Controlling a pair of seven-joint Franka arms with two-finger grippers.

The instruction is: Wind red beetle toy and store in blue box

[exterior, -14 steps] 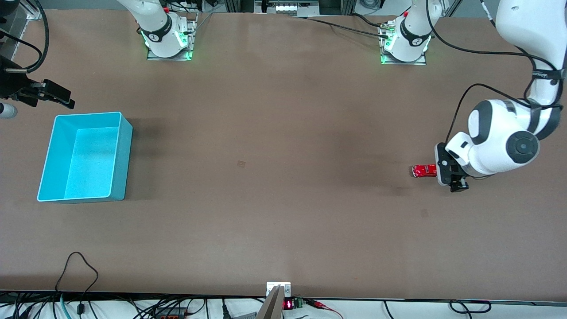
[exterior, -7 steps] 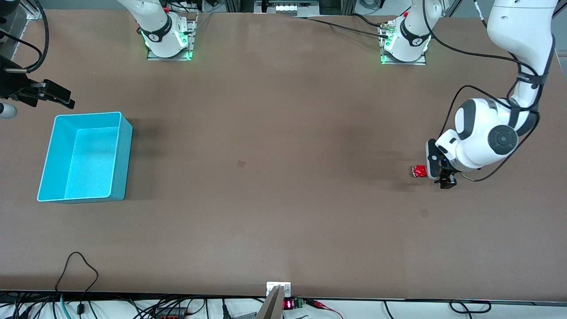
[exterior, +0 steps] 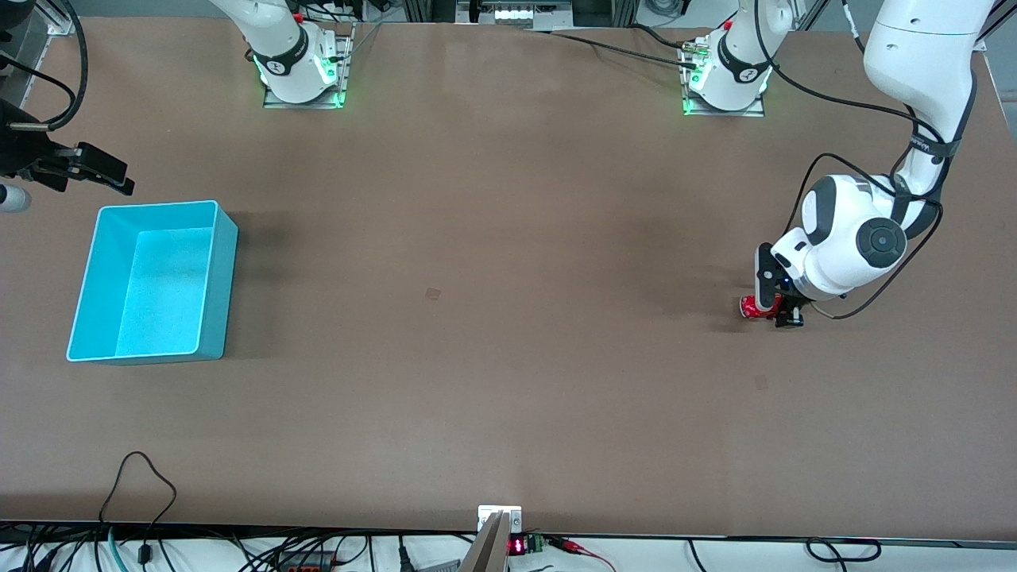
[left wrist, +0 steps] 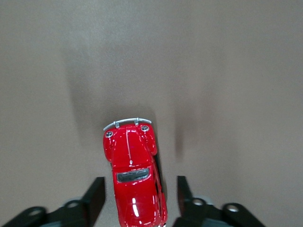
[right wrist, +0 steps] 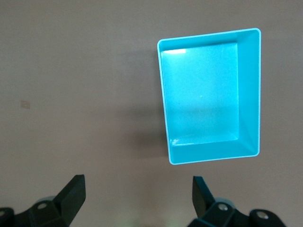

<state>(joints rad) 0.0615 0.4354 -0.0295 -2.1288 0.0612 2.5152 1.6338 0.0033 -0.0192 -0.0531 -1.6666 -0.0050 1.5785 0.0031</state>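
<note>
The red beetle toy stands on the brown table toward the left arm's end. My left gripper is down at the table with one black finger on each side of the car's rear half. A narrow gap shows on both sides, so the jaws are open around it. The blue box sits empty toward the right arm's end of the table. My right gripper hangs open over bare table beside the box, holding nothing, and this arm waits.
Both robot bases stand along the table's edge farthest from the front camera. Cables and a small display lie along the nearest edge. Bare brown table stretches between the car and the box.
My left arm has come down and moved over the car toward the right arm's end, so its fingers now flank the car, and its jaws have narrowed. The right arm has not moved.
</note>
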